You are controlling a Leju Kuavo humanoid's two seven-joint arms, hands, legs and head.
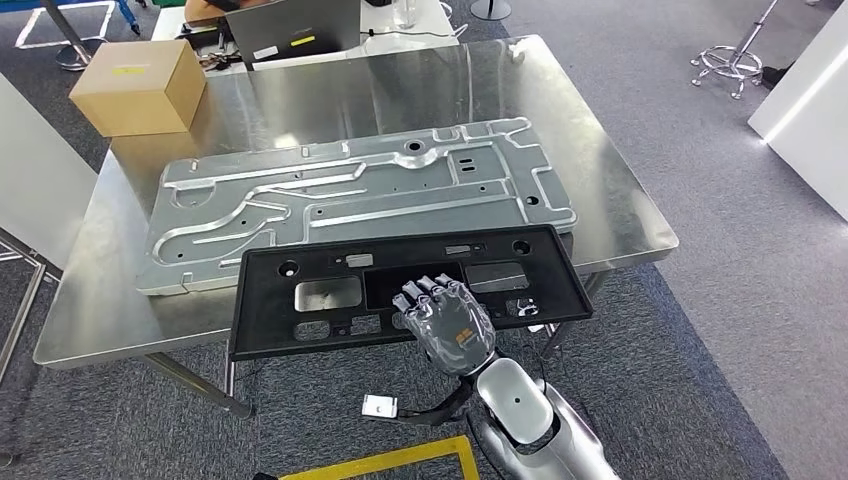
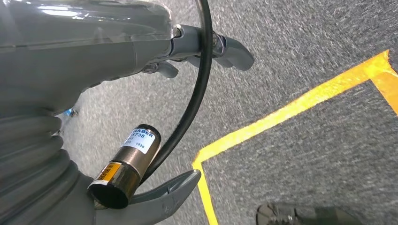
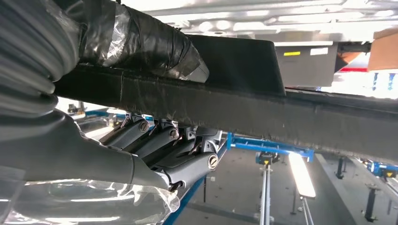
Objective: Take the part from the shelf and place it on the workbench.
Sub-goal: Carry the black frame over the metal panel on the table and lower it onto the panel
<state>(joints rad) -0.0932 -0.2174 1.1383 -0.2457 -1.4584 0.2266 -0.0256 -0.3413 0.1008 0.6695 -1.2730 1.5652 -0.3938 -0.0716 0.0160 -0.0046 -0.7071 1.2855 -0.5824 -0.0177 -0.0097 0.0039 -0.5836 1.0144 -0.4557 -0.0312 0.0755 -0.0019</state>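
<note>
Part [image 1: 300, 268]: a black rectangular panel with cut-outs, held in the air above the near edge of the workbench [image 1: 620, 200]. Its far long edge overlaps a large silver stamped plate [image 1: 350, 195] that lies flat on the workbench; its near long edge overhangs the workbench toward the robot. Right hand [image 1: 447, 320] grips the part at the middle of that near edge. In the right wrist view the thumb [image 3: 141, 42] presses on one face of the part [image 3: 244, 110] and the fingers [image 3: 164, 145] curl against the opposite face, so the edge is clamped between them. Left hand [image 2: 206, 47] hangs over grey carpet beside a yellow floor line [image 2: 291, 108]; its fingers are loosely spread and hold nothing. A cardboard box [image 1: 140, 85] stands at the workbench's far corner, well apart from the part.
</note>
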